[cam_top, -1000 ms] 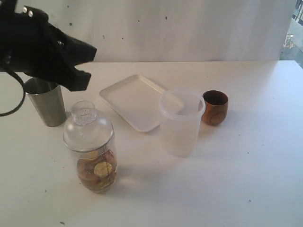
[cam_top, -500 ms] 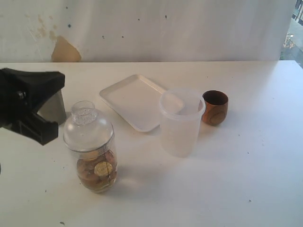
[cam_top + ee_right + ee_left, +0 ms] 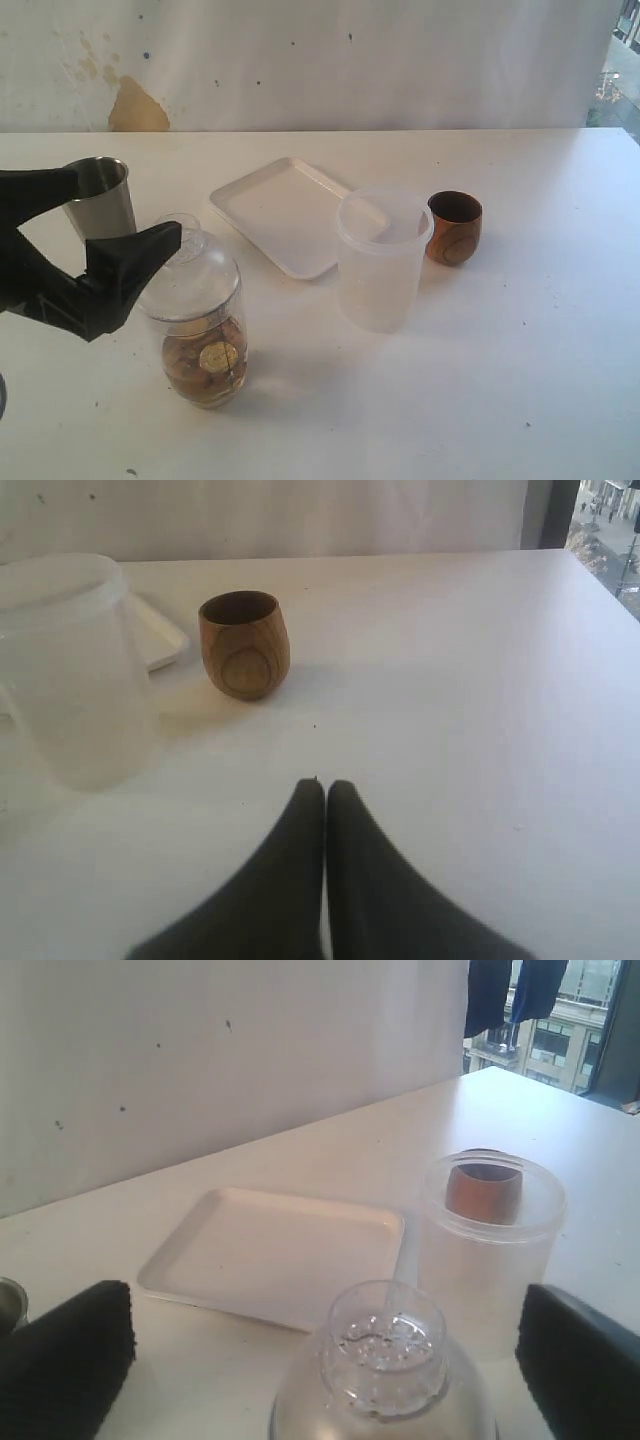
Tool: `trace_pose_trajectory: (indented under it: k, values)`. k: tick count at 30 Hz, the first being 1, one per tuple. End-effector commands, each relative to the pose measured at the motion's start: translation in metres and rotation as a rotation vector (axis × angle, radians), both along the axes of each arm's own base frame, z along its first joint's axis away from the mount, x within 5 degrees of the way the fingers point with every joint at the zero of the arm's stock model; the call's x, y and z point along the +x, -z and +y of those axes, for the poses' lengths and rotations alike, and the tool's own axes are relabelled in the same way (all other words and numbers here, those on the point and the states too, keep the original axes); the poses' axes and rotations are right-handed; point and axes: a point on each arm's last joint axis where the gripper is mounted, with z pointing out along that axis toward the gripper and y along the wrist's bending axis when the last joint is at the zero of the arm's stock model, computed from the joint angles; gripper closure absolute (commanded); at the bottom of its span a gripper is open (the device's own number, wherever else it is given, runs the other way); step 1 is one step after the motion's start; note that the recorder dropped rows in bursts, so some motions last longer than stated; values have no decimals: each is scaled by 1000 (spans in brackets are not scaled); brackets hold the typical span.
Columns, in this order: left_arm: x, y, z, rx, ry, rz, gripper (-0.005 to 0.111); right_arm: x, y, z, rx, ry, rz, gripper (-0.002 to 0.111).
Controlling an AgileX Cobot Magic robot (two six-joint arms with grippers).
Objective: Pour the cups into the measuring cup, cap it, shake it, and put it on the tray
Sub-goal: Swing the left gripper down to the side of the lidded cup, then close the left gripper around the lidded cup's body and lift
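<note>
The measuring cup stands at the front left, holding brown pieces, with the clear dome cap on it. My left gripper is open, short of the cap. The left gripper shows only its black fingertips. The steel tumbler stands behind it. The wooden cup sits right of the tray. My right gripper is shut and empty over bare table, short of the wooden cup; the exterior view does not show it.
A frosted plastic tub stands between the tray and the wooden cup, close to the tray's near corner. In the left wrist view the tub stands just past the cap, with the tray to the left of it.
My left gripper came down from above the steel tumbler, swung low at the far left, then moved right. It now stands open short of the capped measuring cup's dome.
</note>
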Motion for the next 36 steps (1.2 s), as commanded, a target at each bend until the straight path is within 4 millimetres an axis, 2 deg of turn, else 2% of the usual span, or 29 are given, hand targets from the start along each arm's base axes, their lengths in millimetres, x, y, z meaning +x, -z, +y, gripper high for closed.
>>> trace_pose_trajectory:
  k: [1, 4, 9, 11, 15, 22, 29, 36]
  values:
    - [-2, 6, -1, -6, 1, 72, 2, 0, 1, 0, 0, -3, -8, 108]
    - [-7, 22, 3, 6, -6, 142, 2, 0, 1, 0, 0, -3, -8, 108]
    - [-18, 55, 13, -21, -27, 148, 2, 0, 1, 0, 0, -3, -8, 108]
    - [-26, 65, 13, -5, 34, 124, 2, 0, 1, 0, 0, -3, -8, 108]
    - [-38, 71, 7, -29, 187, 63, 2, 0, 1, 0, 0, -3, -8, 108]
    - [-30, 92, -1, 49, 197, 136, 2, 0, 1, 0, 0, -3, -8, 108]
    - [-13, 115, -6, 29, 113, 202, 2, 0, 1, 0, 0, -3, -8, 108]
    - [-1, 128, -19, 12, 140, 187, 2, 0, 1, 0, 0, -3, -8, 108]
